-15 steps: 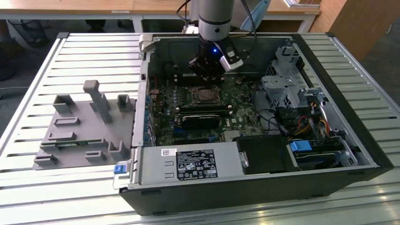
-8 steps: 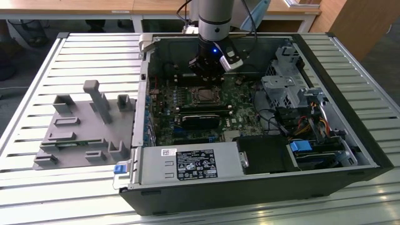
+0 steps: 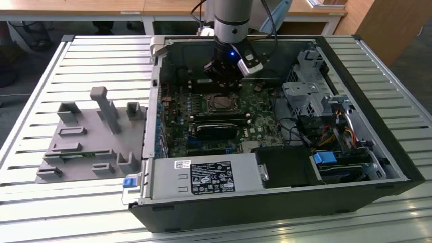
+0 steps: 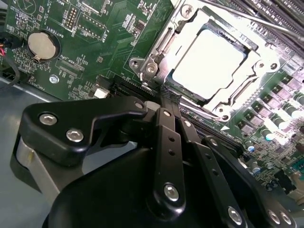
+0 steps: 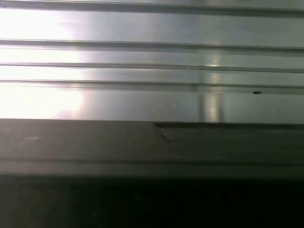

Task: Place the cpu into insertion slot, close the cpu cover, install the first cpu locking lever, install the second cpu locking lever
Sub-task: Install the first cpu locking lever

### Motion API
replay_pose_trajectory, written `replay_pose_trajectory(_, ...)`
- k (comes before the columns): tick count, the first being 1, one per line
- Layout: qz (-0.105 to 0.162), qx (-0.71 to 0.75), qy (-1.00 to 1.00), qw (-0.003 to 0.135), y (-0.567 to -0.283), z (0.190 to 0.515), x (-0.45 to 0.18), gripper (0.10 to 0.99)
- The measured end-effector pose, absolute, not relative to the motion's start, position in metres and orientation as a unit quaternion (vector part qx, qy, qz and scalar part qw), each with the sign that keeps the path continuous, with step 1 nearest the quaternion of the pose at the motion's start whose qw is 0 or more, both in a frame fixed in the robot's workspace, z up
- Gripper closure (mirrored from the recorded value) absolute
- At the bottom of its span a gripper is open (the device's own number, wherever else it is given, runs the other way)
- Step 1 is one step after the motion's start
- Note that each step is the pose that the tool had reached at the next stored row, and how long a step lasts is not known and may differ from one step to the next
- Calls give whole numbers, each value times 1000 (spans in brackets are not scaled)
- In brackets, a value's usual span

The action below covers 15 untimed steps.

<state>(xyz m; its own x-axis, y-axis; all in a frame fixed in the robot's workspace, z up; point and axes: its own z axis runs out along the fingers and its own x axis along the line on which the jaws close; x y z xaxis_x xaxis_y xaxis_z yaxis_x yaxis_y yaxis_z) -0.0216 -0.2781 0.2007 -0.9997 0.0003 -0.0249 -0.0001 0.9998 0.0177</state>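
Hand [image 4: 161, 107]: fingers pressed together, empty, just beside the cover corner. Cover [image 4: 256, 61]: thin stiff metal frame, down over the cpu; judged springy, press at its edge. Cpu [image 4: 209, 59]: seated in the slot, light, fragile; handle by edges only

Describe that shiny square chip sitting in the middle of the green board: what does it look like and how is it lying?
The small square chip with a silvery metal top lies flat in its dark-framed socket on the green circuit board. Its top is smooth and glares bright under the light. A thin silver metal frame with a cut-out middle lies closed around its edges, leaving the top showing. In the exterior view the chip sits just below the robot's black hand, which is apart from it.
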Motion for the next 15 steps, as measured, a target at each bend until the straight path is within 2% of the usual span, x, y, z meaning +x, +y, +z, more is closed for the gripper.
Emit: replay_pose_trajectory(15,3,0,1000,12,-278,196,-21,980)
